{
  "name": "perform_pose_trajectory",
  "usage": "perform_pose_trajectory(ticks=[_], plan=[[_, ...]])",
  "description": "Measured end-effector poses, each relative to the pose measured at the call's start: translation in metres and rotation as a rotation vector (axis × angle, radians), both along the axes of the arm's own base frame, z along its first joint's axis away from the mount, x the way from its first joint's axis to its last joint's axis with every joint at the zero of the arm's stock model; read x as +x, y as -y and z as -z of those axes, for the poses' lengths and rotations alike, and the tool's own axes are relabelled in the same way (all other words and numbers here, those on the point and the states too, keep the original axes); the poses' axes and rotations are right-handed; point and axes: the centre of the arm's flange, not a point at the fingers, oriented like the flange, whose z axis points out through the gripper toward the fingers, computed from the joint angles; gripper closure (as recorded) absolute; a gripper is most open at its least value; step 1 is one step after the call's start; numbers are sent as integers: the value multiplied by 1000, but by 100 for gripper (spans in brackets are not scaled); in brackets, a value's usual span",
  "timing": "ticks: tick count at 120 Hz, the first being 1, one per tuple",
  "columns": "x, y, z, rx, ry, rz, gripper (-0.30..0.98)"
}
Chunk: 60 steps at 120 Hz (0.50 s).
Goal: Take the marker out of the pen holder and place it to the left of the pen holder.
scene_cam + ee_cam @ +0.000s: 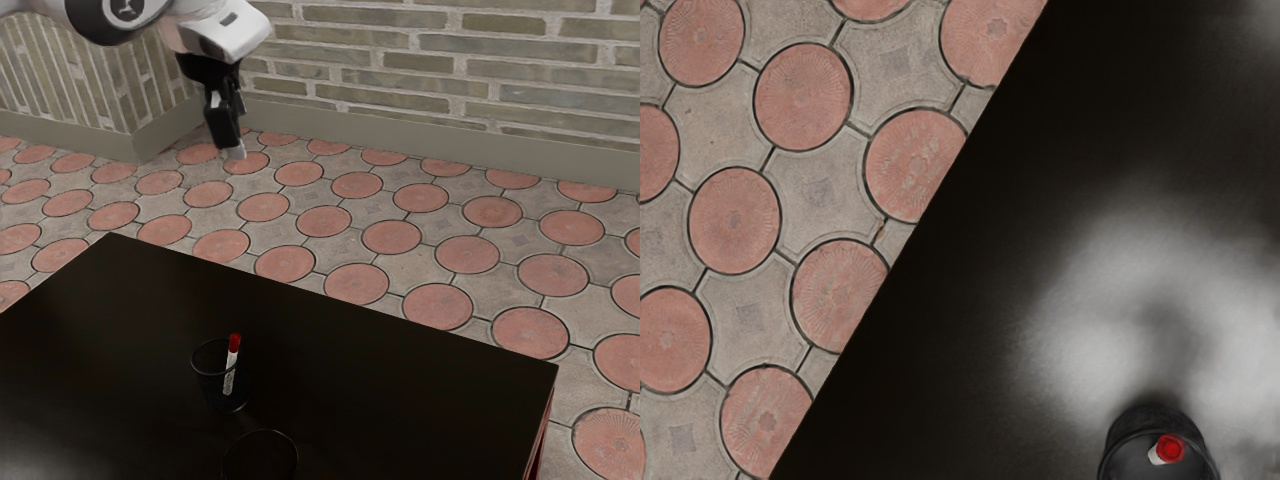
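While patterned floor (pixel 340 260) borders the black table (pixel 350 380), I can't tell whether the hand (pixel 234 152) is spread.

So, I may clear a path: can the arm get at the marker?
Probably yes: the marker stands red end up in the open-topped pen holder, with nothing seen blocking it from above, and the tool hangs higher up.
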Motion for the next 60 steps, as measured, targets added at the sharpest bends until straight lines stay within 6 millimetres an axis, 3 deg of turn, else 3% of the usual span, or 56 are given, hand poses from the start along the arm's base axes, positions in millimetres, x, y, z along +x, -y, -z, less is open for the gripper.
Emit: perform_pose_trajectory(ticks=[13,33,37,46,52,60], plan=[[-14,-8,-2,-32,-74,-157,3],[-33,25,25,-29,-204,-245,1],[-36,29,47,-20,-269,-236,1],[-55,68,134,71,-442,-163,1],[-68,82,188,116,-508,-111,1],[-77,87,229,140,-527,-67,0]])
